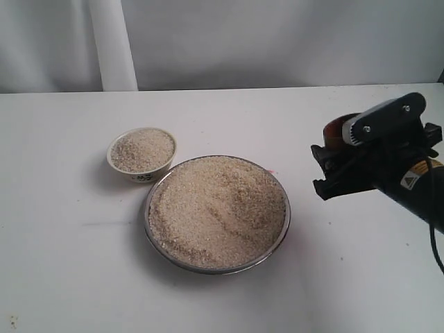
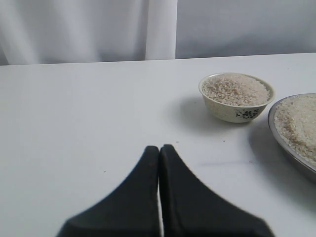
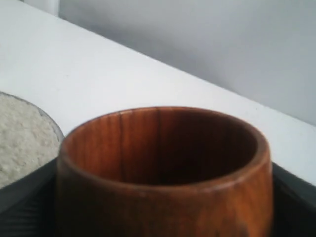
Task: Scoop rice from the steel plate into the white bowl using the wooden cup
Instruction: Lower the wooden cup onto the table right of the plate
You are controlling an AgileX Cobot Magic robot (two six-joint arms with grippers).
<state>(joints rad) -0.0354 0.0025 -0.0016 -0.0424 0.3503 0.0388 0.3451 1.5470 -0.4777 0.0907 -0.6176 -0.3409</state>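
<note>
The steel plate (image 1: 278, 239) lies mid-table, heaped with pale rice (image 1: 218, 211). Just behind it to the left stands the white bowl (image 1: 142, 175), filled with rice to its rim; the left wrist view shows the bowl (image 2: 237, 112) with its dark pattern and a part of the plate (image 2: 291, 150). Right of the plate, my right gripper (image 1: 331, 161) is shut on the wooden cup (image 1: 336, 127), held above the table. In the right wrist view the cup (image 3: 163, 197) stands upright and looks empty, with the plate's rice (image 3: 19, 138) beside it. My left gripper (image 2: 159, 148) is shut on nothing, short of the bowl.
A white table (image 1: 62, 263) carries everything, with a pale curtain (image 1: 111, 41) behind its far edge. The black right arm (image 1: 409, 177) reaches in from the right side.
</note>
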